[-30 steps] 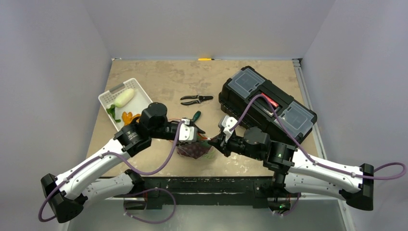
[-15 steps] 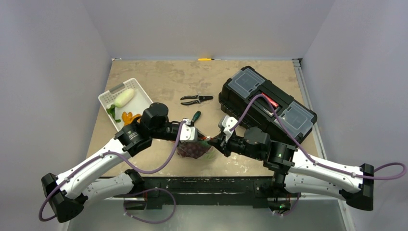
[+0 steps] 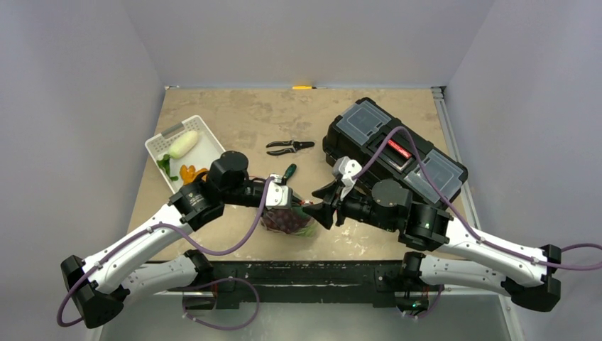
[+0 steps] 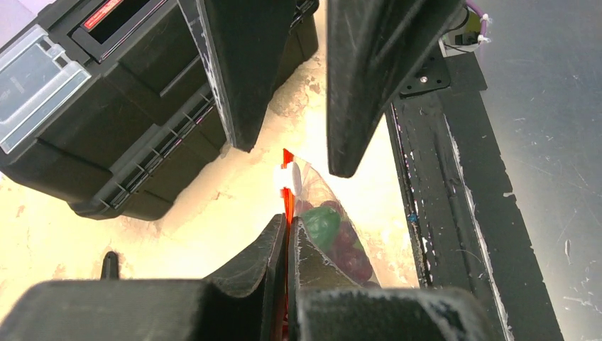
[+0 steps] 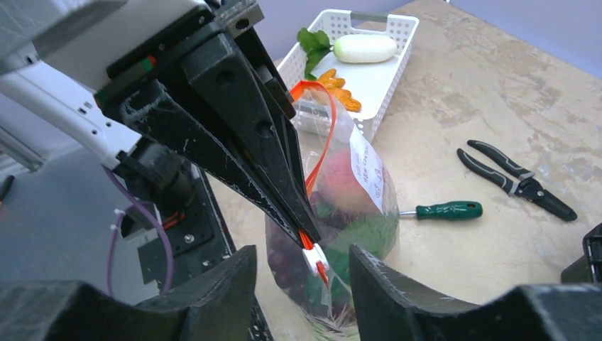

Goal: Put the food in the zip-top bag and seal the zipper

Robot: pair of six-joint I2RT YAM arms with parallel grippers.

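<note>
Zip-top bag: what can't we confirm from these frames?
- Left wrist view: zipper seen edge-on, left gripper covers part; sealed or not unclear.
- Top view: zip-top bag mouth hidden under left gripper and right gripper.
- Right wrist view: bag bottom cut off behind right gripper's fingers.

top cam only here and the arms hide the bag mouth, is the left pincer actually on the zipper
Observer: Yes. In the left wrist view the left pincer is shut on the zipper, with the orange-red strip pinched between its fingers.
Operator: and the right one
Observer: The right pincer is open. Its fingers stand either side of the white slider without gripping it.
Operator: any food inside
Observer: A peach, a grape bunch and a green piece show through the zip-top bag.
</note>
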